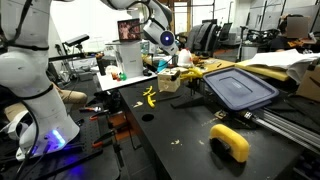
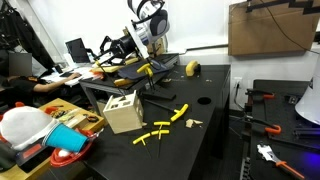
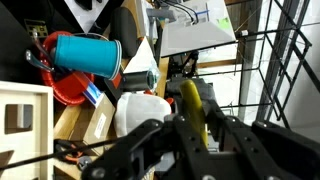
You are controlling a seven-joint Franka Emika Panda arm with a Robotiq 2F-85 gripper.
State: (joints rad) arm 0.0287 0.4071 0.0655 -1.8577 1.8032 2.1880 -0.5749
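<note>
My gripper (image 3: 195,125) is shut on a long yellow stick (image 3: 190,105) that stands up between the black jaws in the wrist view. In both exterior views the gripper (image 1: 176,60) (image 2: 132,50) hangs in the air above the far end of the black table (image 1: 180,140), over a small wooden box (image 1: 170,83) (image 2: 122,112). More yellow sticks (image 1: 148,97) (image 2: 176,114) lie loose on the table below. The wrist view also shows a blue cup (image 3: 88,53) lying in a red bowl (image 3: 68,88), beside a white bag (image 3: 140,108).
A grey-blue bin lid (image 1: 240,88) and a yellow roll (image 1: 230,142) (image 2: 193,68) lie on the table. A cardboard box (image 2: 265,28) stands at the back. A person (image 2: 35,85) sits at a cluttered desk. A white robot base (image 1: 51,134) stands nearby. Red-handled tools (image 2: 262,98) lie on a side table.
</note>
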